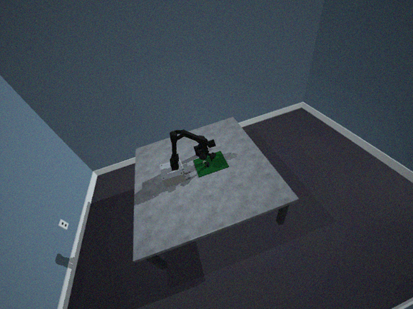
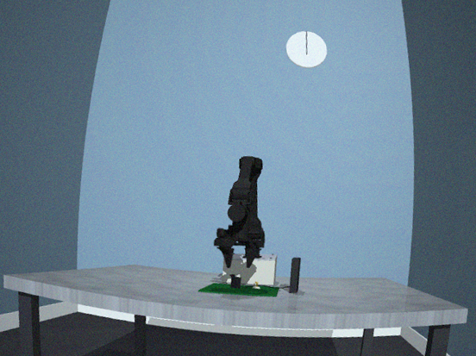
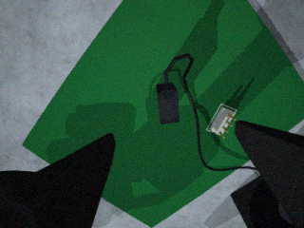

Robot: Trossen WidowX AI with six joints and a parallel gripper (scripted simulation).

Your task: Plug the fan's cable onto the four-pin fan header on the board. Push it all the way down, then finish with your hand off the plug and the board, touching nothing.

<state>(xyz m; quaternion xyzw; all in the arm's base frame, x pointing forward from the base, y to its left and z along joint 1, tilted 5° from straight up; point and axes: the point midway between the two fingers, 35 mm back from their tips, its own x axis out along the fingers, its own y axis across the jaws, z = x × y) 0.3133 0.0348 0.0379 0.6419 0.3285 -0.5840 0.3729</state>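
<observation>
The black plug (image 2: 235,282) (image 3: 168,105) sits on the green board (image 1: 220,163) (image 2: 268,292) (image 3: 104,71), apart from the header. The white four-pin header (image 2: 256,286) (image 3: 221,120) is to the plug's right in the wrist view, its brass pins showing. The thin black cable (image 3: 198,142) loops from the plug's end and runs past the header toward the fan (image 2: 294,275) (image 3: 243,204), which my right finger partly hides in the wrist view. My gripper (image 1: 210,160) (image 2: 238,266) (image 3: 173,133) is open and empty above the board, with the plug showing between and beyond its fingertips.
A pale box (image 2: 266,268) stands behind the board, by the arm's base. The fan stands upright beside the board's right end in the exterior view. The grey table (image 1: 203,208) (image 2: 356,294) carries everything. Arm shadows fall across the board.
</observation>
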